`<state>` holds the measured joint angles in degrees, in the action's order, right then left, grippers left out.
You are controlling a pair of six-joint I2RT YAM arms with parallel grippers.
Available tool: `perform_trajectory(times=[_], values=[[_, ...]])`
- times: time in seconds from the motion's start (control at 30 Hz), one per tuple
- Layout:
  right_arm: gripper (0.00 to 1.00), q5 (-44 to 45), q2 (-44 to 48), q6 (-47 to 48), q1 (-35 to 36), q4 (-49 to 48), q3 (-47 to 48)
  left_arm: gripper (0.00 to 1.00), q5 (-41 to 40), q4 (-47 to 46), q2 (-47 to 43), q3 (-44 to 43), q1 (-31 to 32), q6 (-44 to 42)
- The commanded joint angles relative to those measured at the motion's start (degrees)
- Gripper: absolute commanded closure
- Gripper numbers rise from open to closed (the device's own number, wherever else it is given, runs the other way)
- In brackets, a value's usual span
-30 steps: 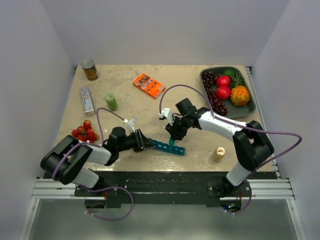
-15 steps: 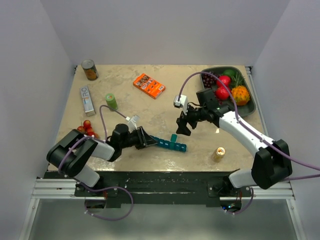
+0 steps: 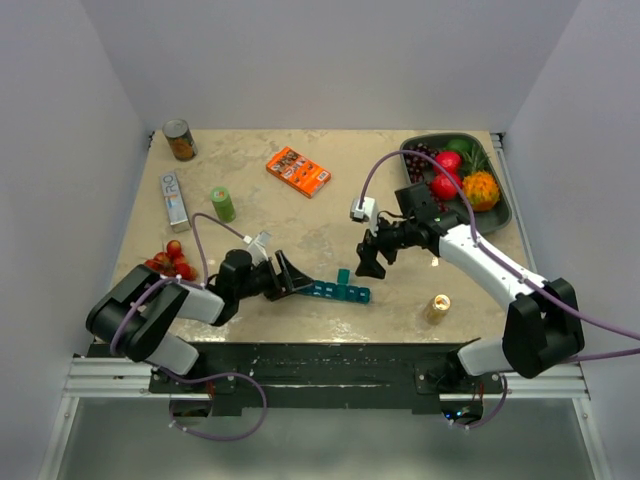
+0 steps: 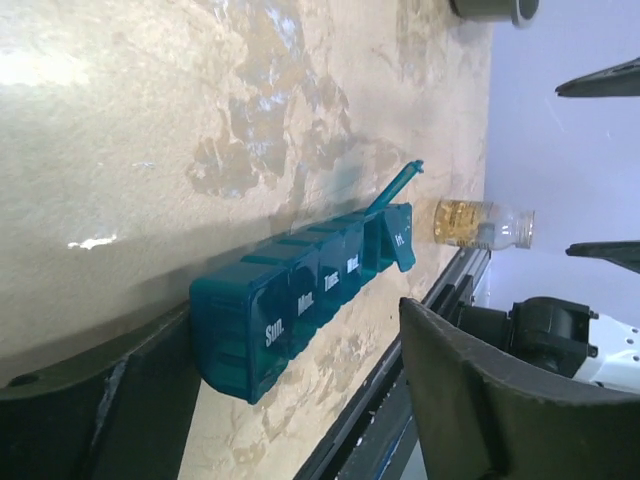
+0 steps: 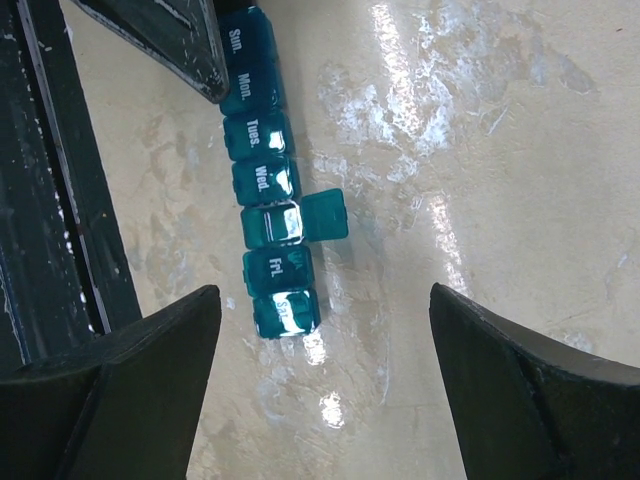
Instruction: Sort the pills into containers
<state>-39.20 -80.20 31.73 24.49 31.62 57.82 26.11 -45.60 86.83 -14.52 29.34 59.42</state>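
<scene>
A beige, marbled desk (image 3: 330, 220) fills the floor of a booth with plain pale walls on three sides; both arms are bolted to a black plate along its near edge.

At the left edge lies a cluster of small red fruit (image 3: 170, 263), behind it a flat white-and-silver pack (image 3: 174, 198) and, in the far corner, a tin can (image 3: 179, 139). Next come a green cylinder (image 3: 222, 203) standing upright and an orange box (image 3: 298, 171) lying flat. Near the front right an amber bottle (image 3: 437, 307) stands alone. In the far right corner a dark tray (image 3: 497, 218) holds dark grapes (image 3: 420, 158), two red fruits (image 3: 447, 163), a spiky orange fruit (image 3: 480, 190) and some green leaves.

The pill organizer (image 3: 338, 292) lies flat near the front middle of the desk, between the two arms. It is translucent teal, a row of seven square cells with white day labels, Sun. at the left end. The fifth cell's lid (image 5: 324, 215) is flipped open; the other six are shut. What is inside the open cell cannot be told.

The left jaws are spread around the Sun. end: one finger lies just beside it, the other stands clear. The right jaws hang spread wide above the desk, just behind the open lid, pinching nothing.
</scene>
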Motion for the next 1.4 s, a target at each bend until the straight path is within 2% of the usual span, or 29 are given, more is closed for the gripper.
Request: perform_trajectory(times=[0.0, 0.13, 0.5, 0.8, 0.9, 0.97, 1.03, 1.1, 1.13, 1.17, 1.27, 1.37], values=[[0.12, -2.1, 1.7, 1.4, -0.6, 0.3, -0.3, 0.18, -3.4, 5.1, -4.5, 0.7, -1.7, -4.7], [0.12, -1.9, 2.1, 1.7, -0.7, 0.5, -0.4, 0.14, -6.2, 15.2, -8.4, -0.2, -2.6, -6.9], [0.12, -1.3, 3.1, 2.5, -0.8, 0.4, -1.3, 0.13, -13.7, 29.9, -18.2, -2.3, -3.1, -11.4], [0.13, -2.3, 3.7, 3.9, -0.8, 1.1, -1.7, 0.14, -16.4, 36.3, -22.8, -4.5, -3.1, -14.0], [0.14, -3.1, 3.7, 4.5, -0.8, 1.2, -2.0, 0.18, -16.5, 36.9, -23.6, -4.8, -3.1, -14.8], [0.16, -3.6, 3.6, 5.0, -0.7, 1.1, -2.6, 0.25, -15.7, 36.6, -25.0, -5.0, -3.1, -15.7], [0.25, -3.6, 2.9, 5.4, -0.1, 0.9, -3.0, 0.34, -13.1, 35.2, -27.0, -5.4, -3.1, -17.5], [0.38, -2.8, 2.5, 5.5, 1.4, 0.4, -3.1, 0.5, -10.8, 33.1, -28.2, -5.6, -3.1, -19.1], [0.52, -2.0, 2.0, 5.4, 2.0, 0.0, -3.2, 0.56, -8.9, 32.3, -28.9, -5.7, -3.1, -19.2], [0.58, -1.6, 1.8, 5.4, 3.3, -0.1, -3.2, 0.68, -7.3, 31.2, -28.9, -5.6, -3.1, -19.5], [0.74, 0.0, -0.2, 5.3, 6.1, -0.5, -2.7, 0.85, -2.2, 27.2, -26.8, -5.7, -2.9, -19.3], [0.82, 0.8, -1.8, 5.5, 7.7, -0.3, -1.8, 0.92, 0.9, 22.0, -23.3, -5.3, -2.4, -18.6]])
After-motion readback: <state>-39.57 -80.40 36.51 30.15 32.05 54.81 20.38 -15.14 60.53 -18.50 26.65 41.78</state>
